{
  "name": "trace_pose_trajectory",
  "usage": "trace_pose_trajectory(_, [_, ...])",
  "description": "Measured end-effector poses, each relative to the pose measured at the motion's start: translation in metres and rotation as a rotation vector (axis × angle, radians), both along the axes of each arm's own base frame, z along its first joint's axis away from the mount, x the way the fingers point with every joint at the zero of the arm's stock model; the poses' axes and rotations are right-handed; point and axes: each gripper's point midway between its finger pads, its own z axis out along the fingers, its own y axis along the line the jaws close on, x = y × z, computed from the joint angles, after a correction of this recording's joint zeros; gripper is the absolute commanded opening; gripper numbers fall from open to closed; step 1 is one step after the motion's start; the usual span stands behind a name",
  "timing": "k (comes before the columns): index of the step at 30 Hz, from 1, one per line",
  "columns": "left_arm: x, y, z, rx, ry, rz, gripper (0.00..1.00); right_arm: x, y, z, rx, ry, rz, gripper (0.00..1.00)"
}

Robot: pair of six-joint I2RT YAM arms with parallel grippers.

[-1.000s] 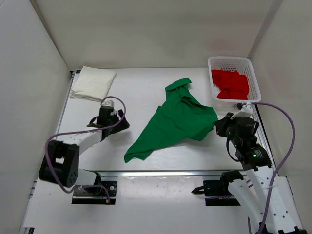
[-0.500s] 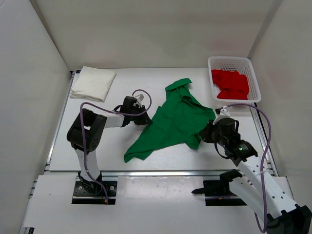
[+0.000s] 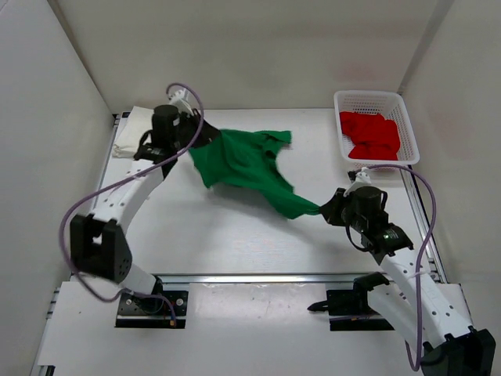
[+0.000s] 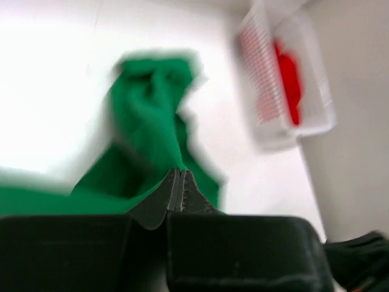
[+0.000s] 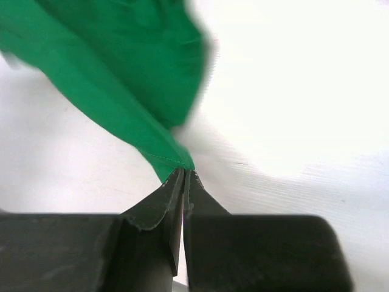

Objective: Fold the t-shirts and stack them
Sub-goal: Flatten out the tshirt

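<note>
Across the middle of the table (image 3: 235,243), the green t-shirt (image 3: 243,160) stretches diagonally, creased and bunched. The left gripper (image 3: 202,141) pinches its far-left edge and the right gripper (image 3: 322,210) pinches its near-right corner.

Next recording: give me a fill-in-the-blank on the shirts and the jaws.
The green shirt is stretched between the left jaws and the right jaws, both ____.
The red shirt lies ____ the basket.
The cream shirt lies folded at the far ____ corner.
Missing: shut; in; left.
</note>
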Motion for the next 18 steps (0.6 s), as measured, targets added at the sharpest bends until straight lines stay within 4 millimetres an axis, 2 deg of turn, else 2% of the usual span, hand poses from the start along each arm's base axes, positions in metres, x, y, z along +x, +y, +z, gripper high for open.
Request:
trace_pose_trajectory(1, [-0.001, 0.005, 0.029, -0.008, -0.066, 0.013, 0.0, -0.001, 0.004, 0.001, 0.002, -0.004, 0.015, 0.0])
trace_pose_trajectory(3, [-0.015, 0.012, 0.07, -0.018, -0.161, 0.031, 0.0, -0.004, 0.012, 0.003, 0.003, -0.014, 0.044, 0.0])
trace_pose_trajectory(4, [-0.023, 0.015, 0.083, -0.02, -0.196, 0.041, 0.0, -0.006, 0.014, 0.003, 0.004, -0.016, 0.056, 0.0])
trace_pose_trajectory(6, [-0.04, 0.024, 0.09, -0.016, -0.222, 0.062, 0.0, -0.007, 0.016, 0.006, 0.01, -0.024, 0.063, 0.0])
trace_pose_trajectory(7, [-0.045, 0.027, 0.086, -0.01, -0.215, 0.071, 0.0, -0.007, 0.015, 0.007, 0.012, -0.03, 0.059, 0.01])
trace_pose_trajectory(9, [-0.052, 0.034, 0.063, 0.019, -0.17, 0.101, 0.0, -0.007, 0.011, 0.009, 0.016, -0.038, 0.044, 0.0])
trace_pose_trajectory(13, [-0.073, 0.049, -0.014, 0.148, -0.005, 0.188, 0.0, -0.006, -0.002, 0.007, 0.014, -0.044, -0.004, 0.0])
trace_pose_trajectory(15, [-0.091, 0.06, -0.042, 0.215, 0.051, 0.222, 0.0, -0.007, -0.007, 0.003, 0.012, -0.032, -0.019, 0.0])
trace_pose_trajectory(17, [-0.106, 0.076, -0.051, 0.26, 0.074, 0.261, 0.01, -0.009, -0.009, -0.001, 0.007, -0.014, -0.025, 0.0])
trace_pose_trajectory(18, [-0.108, 0.084, -0.048, 0.269, 0.069, 0.286, 0.01, -0.009, -0.009, -0.002, 0.005, -0.008, -0.025, 0.0])
